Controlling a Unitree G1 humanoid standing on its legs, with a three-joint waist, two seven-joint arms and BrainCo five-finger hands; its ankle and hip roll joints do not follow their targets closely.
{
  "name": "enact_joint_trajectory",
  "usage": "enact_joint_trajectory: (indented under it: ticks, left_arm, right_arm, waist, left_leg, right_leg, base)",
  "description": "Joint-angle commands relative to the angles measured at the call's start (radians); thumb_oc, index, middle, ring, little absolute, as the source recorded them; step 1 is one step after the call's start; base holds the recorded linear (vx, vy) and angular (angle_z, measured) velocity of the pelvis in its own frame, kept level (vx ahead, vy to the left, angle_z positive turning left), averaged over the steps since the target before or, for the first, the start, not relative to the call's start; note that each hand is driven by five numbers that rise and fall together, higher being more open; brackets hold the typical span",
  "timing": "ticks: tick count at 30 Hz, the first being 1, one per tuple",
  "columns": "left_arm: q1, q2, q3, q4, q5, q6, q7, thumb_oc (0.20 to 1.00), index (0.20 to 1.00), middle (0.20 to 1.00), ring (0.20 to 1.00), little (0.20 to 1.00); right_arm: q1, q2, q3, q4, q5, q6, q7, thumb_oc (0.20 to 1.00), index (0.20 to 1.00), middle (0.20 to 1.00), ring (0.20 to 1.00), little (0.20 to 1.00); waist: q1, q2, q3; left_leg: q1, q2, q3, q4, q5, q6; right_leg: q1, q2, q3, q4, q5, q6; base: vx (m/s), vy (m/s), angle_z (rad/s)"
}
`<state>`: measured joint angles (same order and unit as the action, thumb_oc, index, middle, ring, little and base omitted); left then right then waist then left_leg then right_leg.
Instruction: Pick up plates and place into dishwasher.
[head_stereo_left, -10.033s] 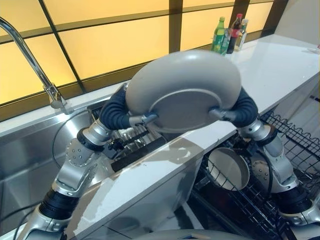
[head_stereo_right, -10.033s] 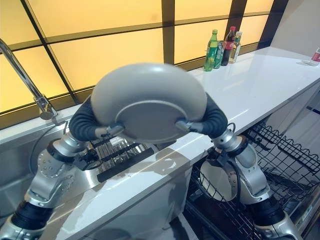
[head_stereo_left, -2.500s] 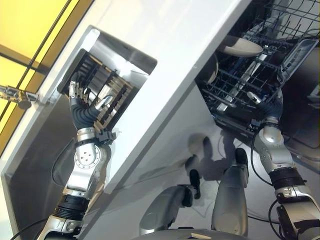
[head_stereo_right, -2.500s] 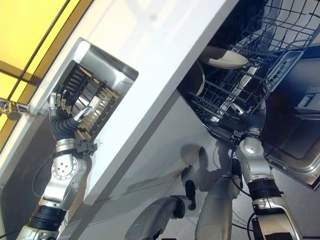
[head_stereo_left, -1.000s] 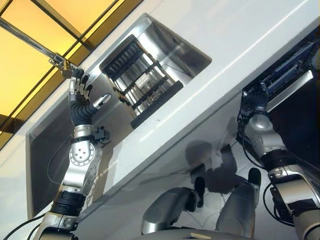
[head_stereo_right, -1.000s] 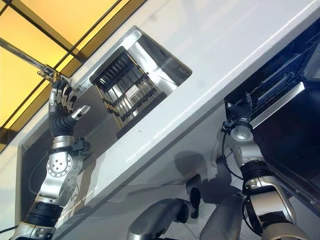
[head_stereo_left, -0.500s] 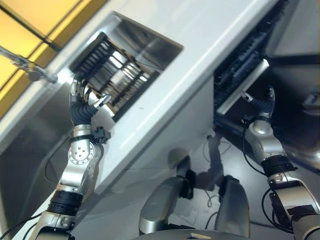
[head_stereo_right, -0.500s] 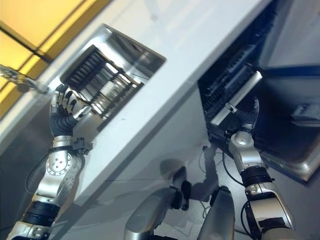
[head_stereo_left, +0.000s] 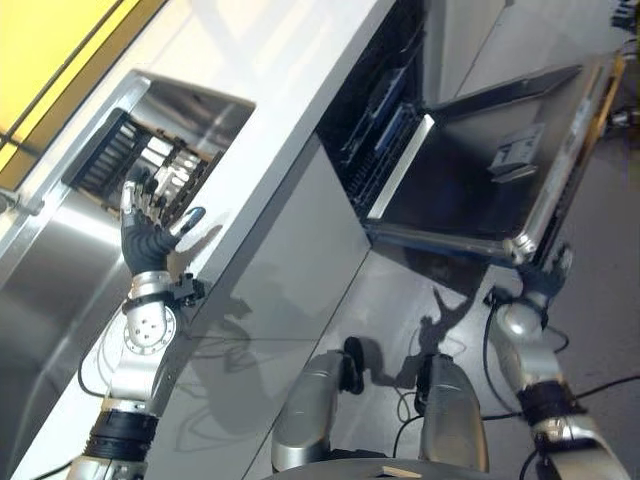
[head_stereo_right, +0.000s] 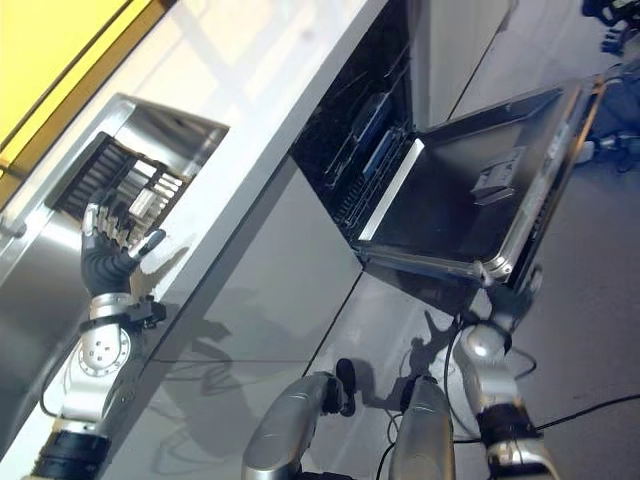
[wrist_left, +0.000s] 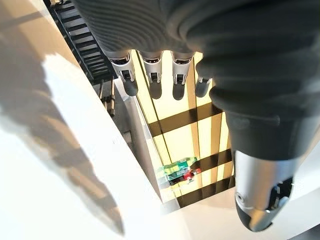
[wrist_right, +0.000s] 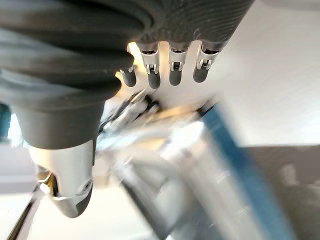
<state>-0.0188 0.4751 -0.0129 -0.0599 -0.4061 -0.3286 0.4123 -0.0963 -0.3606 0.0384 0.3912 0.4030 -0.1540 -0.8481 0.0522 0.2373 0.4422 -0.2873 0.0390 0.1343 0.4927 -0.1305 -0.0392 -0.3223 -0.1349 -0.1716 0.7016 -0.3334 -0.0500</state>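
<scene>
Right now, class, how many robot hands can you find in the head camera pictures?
2: the left hand raised open beside the sink; the right hand low under the open dishwasher door.

A steel sink (head_stereo_left: 60, 270) is set in the white counter (head_stereo_left: 290, 60) at its left; a black dishwasher (head_stereo_left: 470, 170) stands open below the front edge, right.

dishwashers: 1 (head_stereo_left: 400, 150), under the desk (head_stereo_left: 290, 60), its 1 door (head_stereo_left: 480, 170) dropped open | sinks: 1 (head_stereo_left: 60, 270), set in the desk, left of the dishwasher | racks: 1 dark slatted rack (head_stereo_left: 130, 165) in the sink | bottles: 3 (wrist_left: 177, 172), standing together on the desk | hands: 2, left hand (head_stereo_left: 148, 232) by the sink, right hand (head_stereo_left: 548, 275) below the door's edge
</scene>
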Motion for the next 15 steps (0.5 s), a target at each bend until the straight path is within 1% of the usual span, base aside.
enact_joint_trajectory:
  ticks: [1, 3, 5, 6, 8, 10, 11, 12, 13, 15]
  left_arm:
    - [0.043, 0.001, 0.081, -0.078, 0.030, -0.057, -0.003, 1.000, 1.000, 1.000, 1.000, 1.000]
    - [0.057, -0.015, 0.080, -0.079, 0.034, -0.043, 0.002, 1.000, 1.000, 1.000, 1.000, 1.000]
    - [0.067, -0.023, 0.074, -0.078, 0.036, -0.041, 0.003, 1.000, 1.000, 1.000, 1.000, 1.000]
    - [0.074, -0.031, 0.069, -0.082, 0.035, -0.036, 0.003, 1.000, 1.000, 1.000, 1.000, 1.000]
    - [0.078, -0.035, 0.058, -0.094, 0.034, -0.025, 0.006, 1.000, 1.000, 1.000, 1.000, 1.000]
    - [0.076, -0.043, 0.049, -0.089, 0.036, -0.023, 0.002, 1.000, 1.000, 1.000, 1.000, 1.000]
    - [0.075, -0.043, 0.044, -0.087, 0.038, -0.025, 0.003, 1.000, 1.000, 1.000, 1.000, 1.000]
    - [0.073, -0.044, 0.035, -0.078, 0.033, -0.036, 0.006, 1.000, 1.000, 1.000, 1.000, 1.000]
    - [0.072, -0.045, 0.026, -0.070, 0.029, -0.045, 0.009, 1.000, 1.000, 1.000, 1.000, 1.000]
    - [0.071, -0.044, 0.013, -0.067, 0.016, -0.054, 0.012, 1.000, 1.000, 1.000, 1.000, 1.000]
  right_arm:
    - [0.058, 0.042, -0.035, -0.073, -0.068, -0.093, -0.078, 1.000, 1.000, 1.000, 1.000, 1.000]
    - [0.114, 0.056, -0.058, -0.056, -0.072, -0.106, -0.113, 1.000, 1.000, 1.000, 1.000, 1.000]
    - [0.136, 0.059, -0.072, -0.042, -0.046, -0.113, -0.120, 1.000, 1.000, 1.000, 1.000, 1.000]
    - [0.151, 0.061, -0.089, -0.019, -0.052, -0.125, -0.113, 1.000, 1.000, 1.000, 1.000, 1.000]
    - [0.150, 0.057, -0.096, 0.001, 0.005, -0.139, -0.104, 1.000, 1.000, 1.000, 1.000, 1.000]
    - [0.128, 0.050, -0.108, 0.027, 0.009, -0.177, -0.120, 1.000, 1.000, 1.000, 1.000, 1.000]
    - [0.116, 0.046, -0.108, 0.033, 0.018, -0.193, -0.129, 1.000, 1.000, 1.000, 1.000, 1.000]
    - [0.098, 0.043, -0.110, 0.044, 0.053, -0.220, -0.127, 1.000, 1.000, 1.000, 1.000, 1.000]
    - [0.083, 0.043, -0.115, 0.060, 0.087, -0.245, -0.117, 1.000, 1.000, 1.000, 1.000, 1.000]
    - [0.052, 0.047, -0.132, 0.097, 0.179, -0.296, -0.067, 1.000, 1.000, 1.000, 1.000, 1.000]
  waist:
    - [-0.020, -0.012, -0.076]
    - [-0.035, -0.004, -0.093]
    - [-0.043, 0.003, -0.101]
    - [-0.049, 0.020, -0.105]
    - [-0.057, 0.033, -0.100]
    - [-0.065, 0.049, -0.090]
    - [-0.071, 0.052, -0.081]
    - [-0.077, 0.064, -0.069]
    - [-0.081, 0.073, -0.059]
    - [-0.084, 0.091, -0.041]
  left_leg:
    - [-0.093, -0.038, 0.054, -0.144, 0.189, -0.002]
    - [-0.085, -0.028, 0.063, -0.156, 0.204, -0.004]
    - [-0.080, -0.022, 0.068, -0.160, 0.211, -0.006]
    - [-0.079, -0.013, 0.072, -0.164, 0.226, -0.007]
    - [-0.085, -0.012, 0.078, -0.150, 0.226, -0.006]
    - [-0.102, -0.009, 0.090, -0.125, 0.225, -0.005]
    - [-0.114, -0.013, 0.096, -0.108, 0.219, -0.004]
    - [-0.127, -0.015, 0.104, -0.095, 0.221, -0.003]
    - [-0.139, -0.017, 0.111, -0.085, 0.221, -0.003]
    - [-0.159, -0.025, 0.123, -0.069, 0.214, -0.001]
  right_leg:
    - [0.146, 0.023, -0.003, -0.126, 0.033, 0.000]
    - [0.159, 0.031, 0.003, -0.146, 0.036, -0.001]
    - [0.164, 0.032, 0.006, -0.151, 0.035, -0.003]
    - [0.162, 0.038, 0.006, -0.152, 0.039, -0.008]
    - [0.146, 0.034, 0.007, -0.123, 0.025, -0.016]
    - [0.107, 0.028, 0.006, -0.077, 0.010, -0.024]
    - [0.080, 0.021, 0.009, -0.038, -0.008, -0.028]
    - [0.047, 0.021, 0.014, -0.001, -0.021, -0.035]
    - [0.022, 0.021, 0.019, 0.028, -0.032, -0.040]
    - [-0.016, 0.020, 0.023, 0.075, -0.051, -0.050]
  base:
    - [0.05, 0.044, -0.11]
    - [0.06, 0.049, -0.17]
    - [0.06, 0.077, -0.21]
    - [0.05, 0.100, -0.18]
    - [0.02, 0.088, -0.23]
    - [-0.04, 0.072, -0.13]
    - [-0.08, 0.085, -0.04]
    - [-0.09, 0.099, -0.08]
    - [-0.09, 0.108, -0.13]
    - [-0.05, 0.075, -0.05]
